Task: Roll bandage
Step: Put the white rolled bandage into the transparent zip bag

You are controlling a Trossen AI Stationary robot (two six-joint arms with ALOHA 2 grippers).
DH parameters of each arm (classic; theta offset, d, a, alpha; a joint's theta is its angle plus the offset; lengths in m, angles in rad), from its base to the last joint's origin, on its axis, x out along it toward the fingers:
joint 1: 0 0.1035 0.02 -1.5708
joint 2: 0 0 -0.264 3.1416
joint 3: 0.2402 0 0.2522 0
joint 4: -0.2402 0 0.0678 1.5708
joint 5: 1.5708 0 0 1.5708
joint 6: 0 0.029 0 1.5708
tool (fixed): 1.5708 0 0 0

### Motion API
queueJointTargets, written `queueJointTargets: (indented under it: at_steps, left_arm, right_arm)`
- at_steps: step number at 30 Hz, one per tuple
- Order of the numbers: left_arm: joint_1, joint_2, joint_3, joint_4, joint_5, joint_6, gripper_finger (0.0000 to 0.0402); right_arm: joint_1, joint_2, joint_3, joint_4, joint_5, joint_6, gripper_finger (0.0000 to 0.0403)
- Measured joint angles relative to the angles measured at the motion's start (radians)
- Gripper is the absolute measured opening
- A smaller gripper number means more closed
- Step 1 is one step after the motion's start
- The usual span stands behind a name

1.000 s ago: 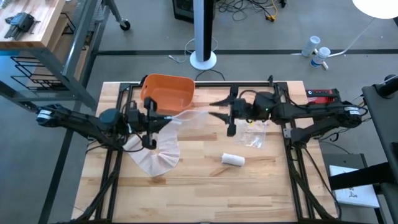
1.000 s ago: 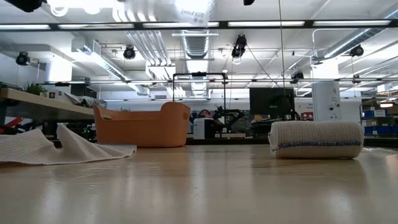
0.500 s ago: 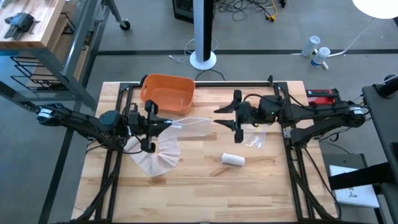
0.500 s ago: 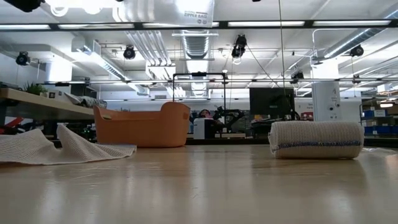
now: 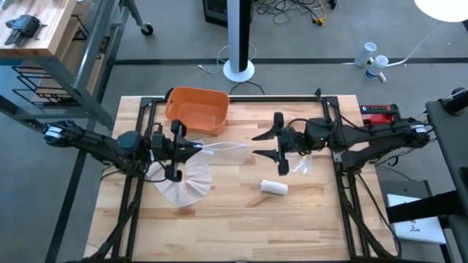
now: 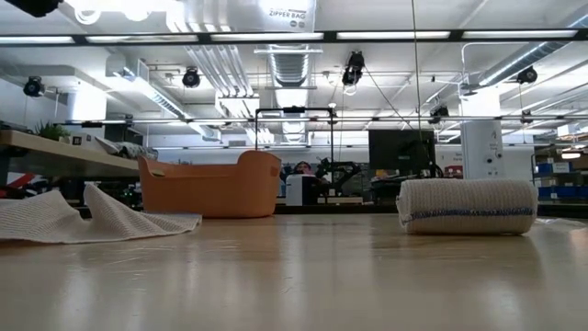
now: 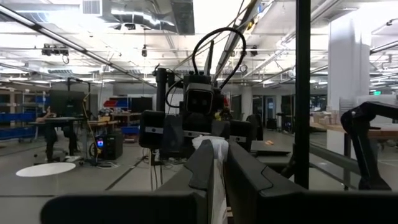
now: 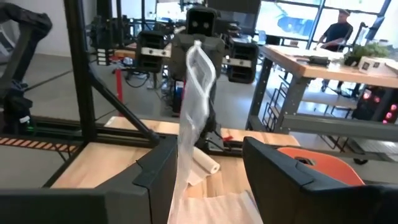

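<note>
Wooden slats make up the surface [image 5: 234, 219]. At the left, an unrolled bandage [image 5: 186, 183] lies loosely curved beneath the left arm, and the orange tub [image 5: 196, 111] stands behind it near the far edge. The left tool [image 5: 196, 146] has its 2 fingers together, clamped on 1 edge of a clear zipper bag [image 5: 228, 150] that hangs in the air between the arms. The right tool [image 5: 257, 145] faces it with its fingers spread apart, and the bag's other edge lies between them. A 2nd clear bag [image 5: 298, 162] lies under the right arm. Nearer the front, a rolled bandage [image 5: 274, 187] rests on its side, apart from both arms.
</note>
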Motion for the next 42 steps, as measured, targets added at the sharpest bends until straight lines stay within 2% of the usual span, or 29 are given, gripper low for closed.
queueJointTargets:
  at_steps: [10, 16, 26, 34, 42]
  left_arm:
    - [-0.009, 0.0, 0.0, -0.014, 0.0, -0.02, 0.002]
    - [-0.009, 0.0, 0.0, -0.014, 0.0, -0.018, 0.002]
    - [-0.01, 0.0, 0.0, 0.002, 0.0, 0.036, 0.002]
    - [-0.01, 0.002, 0.0, 0.004, 0.0, 0.038, 0.002]
    - [-0.01, 0.003, 0.0, 0.007, 0.0, 0.058, 0.0022]
  right_arm:
    - [0.052, 0.035, -0.006, 0.005, 0.028, 0.024, 0.0171]
    - [0.058, 0.031, -0.006, 0.031, 0.105, 0.069, 0.0168]
    - [0.059, 0.051, -0.006, 0.088, 0.076, 0.137, 0.0168]
    - [0.059, 0.105, -0.005, 0.178, 0.076, 0.162, 0.0131]
    - [0.059, 0.105, -0.005, 0.213, 0.076, 0.162, 0.0086]
